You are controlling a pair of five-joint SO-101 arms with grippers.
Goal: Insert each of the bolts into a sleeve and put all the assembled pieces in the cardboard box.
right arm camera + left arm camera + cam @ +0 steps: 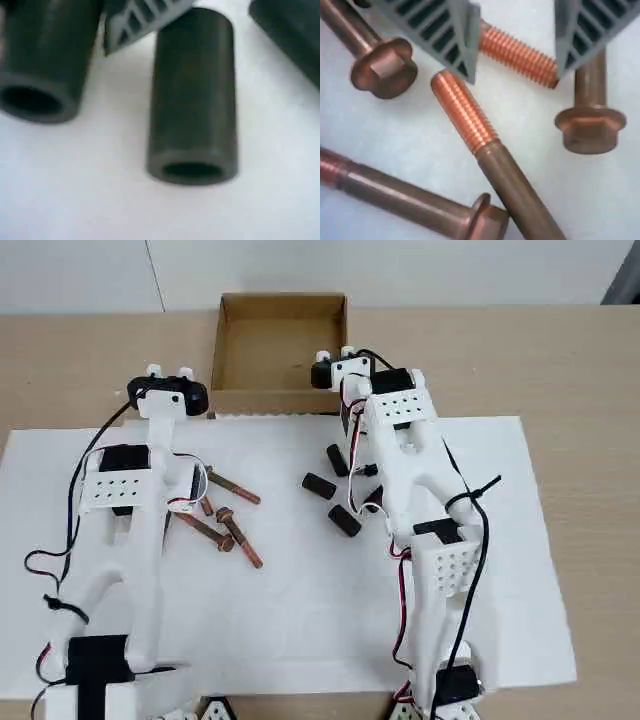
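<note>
At the counter's [580, 350] far edge: cardboard box [216, 350], nothing inside. Bolts [225, 525] loose toward left edge, sleeves [319, 485] mid-counter, none joined. Left fingers [445, 30] spread over bolts; right arm [410, 440] above sleeves, hold not discernible.

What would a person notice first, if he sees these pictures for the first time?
The copper bolts lie scattered on the white sheet beside the left arm, and its open claw hangs just over their threads. The black sleeves lie near the right arm, and the cardboard box stands at the sheet's far edge.
</note>
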